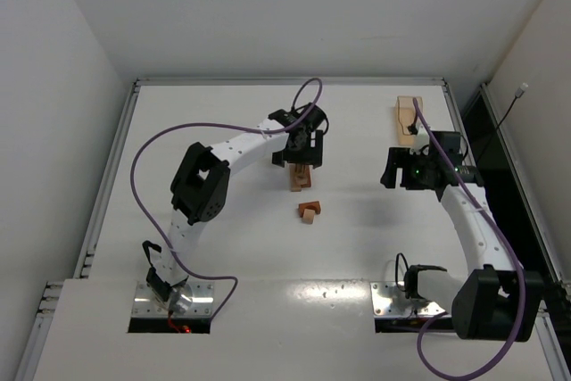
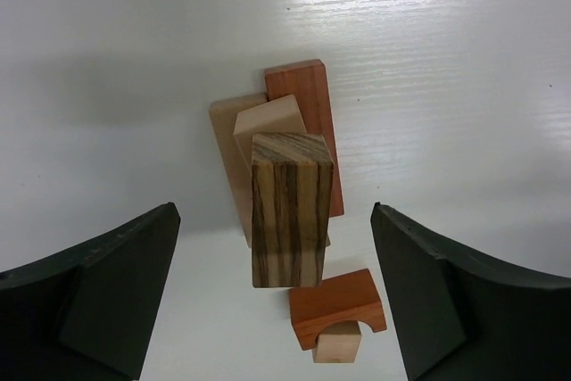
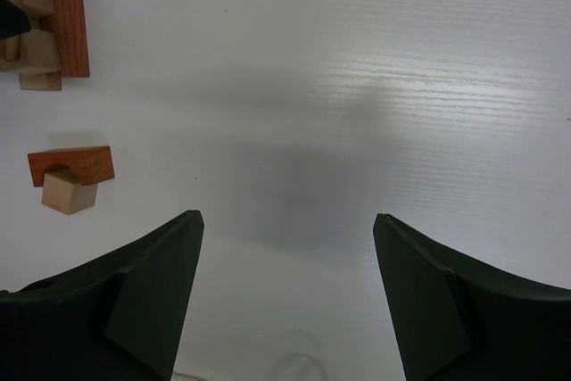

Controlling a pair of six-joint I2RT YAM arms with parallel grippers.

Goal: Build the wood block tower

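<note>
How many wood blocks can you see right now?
7. Five in the stack: reddish bar, tan bar, two tan blocks, striped block on top. Beside it, a reddish arch with a small tan cube at its opening. Others may hide underneath.

bright even light, soft shadows, mild tabletop (image 2: 428, 33) glare

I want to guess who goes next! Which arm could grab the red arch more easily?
Probably left: the left gripper, open, hangs nearly over the red arch; the right gripper is farther away.
</note>
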